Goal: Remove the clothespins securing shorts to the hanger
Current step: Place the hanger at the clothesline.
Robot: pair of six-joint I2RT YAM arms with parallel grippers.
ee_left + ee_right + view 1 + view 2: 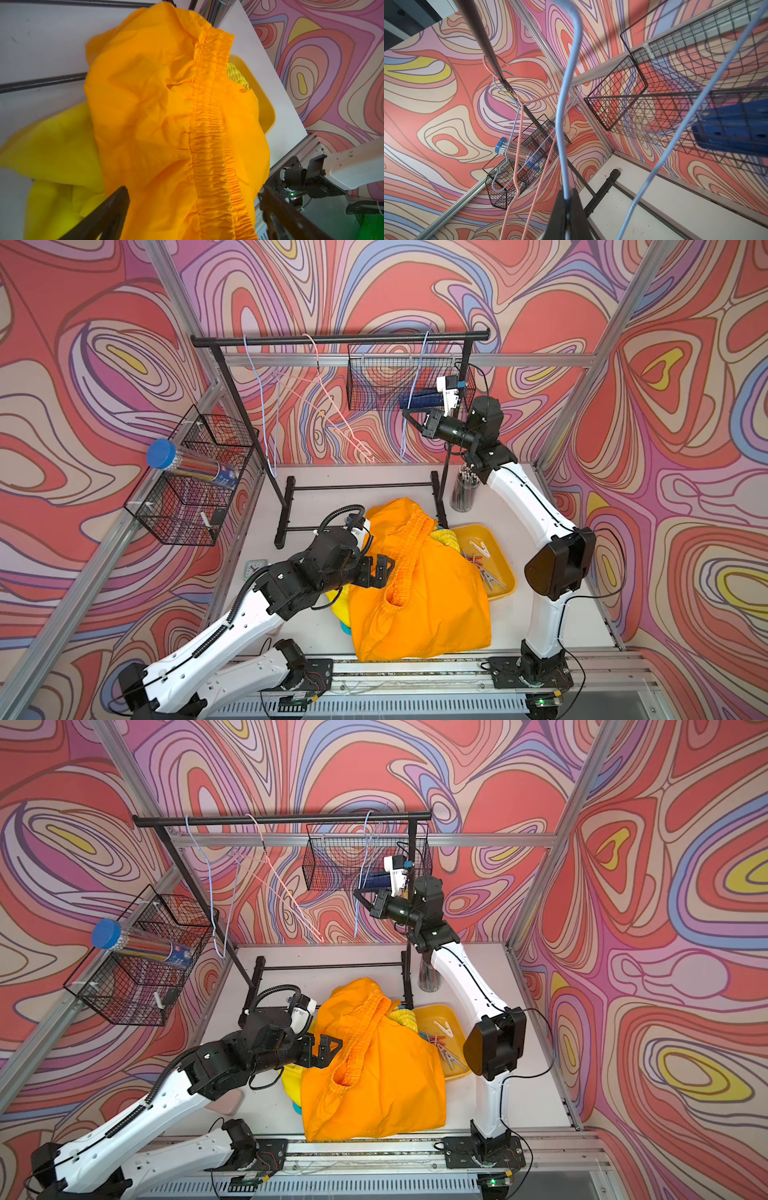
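Left gripper (380, 568): jaws spread wide with nothing between them, well above the left side of the cloth heap, near the orange shorts' elastic waistband as seen from above.
Right gripper (568, 199): raised at the far right beside the garment rack (340, 339), fingers pinched tight on the wire of a pale blue hanger (566, 104) that hooks over the rail.
Orange shorts (419, 593): crumpled on the table at centre near, lying on top of the heap.
Yellow shorts (58, 145): under the orange pair, showing on the heap's left side; a ruffled yellow waistband shows at its far right.
Clothespins (486, 568): loose in the yellow tray (505, 587), right of the heap, well apart from both grippers.
In the way: orange cloth overlaps the tray's left edge, between the left gripper and the pins.
Other hangers: a pink hanger (332, 406) and a second blue hanger (259, 398) on the rail's left half.
Around: a wire basket (374, 381) on the far wall, another basket (195, 489) at left with a blue-lidded tube (187, 464), and a cup of pencils (465, 489) by the rack's right foot.
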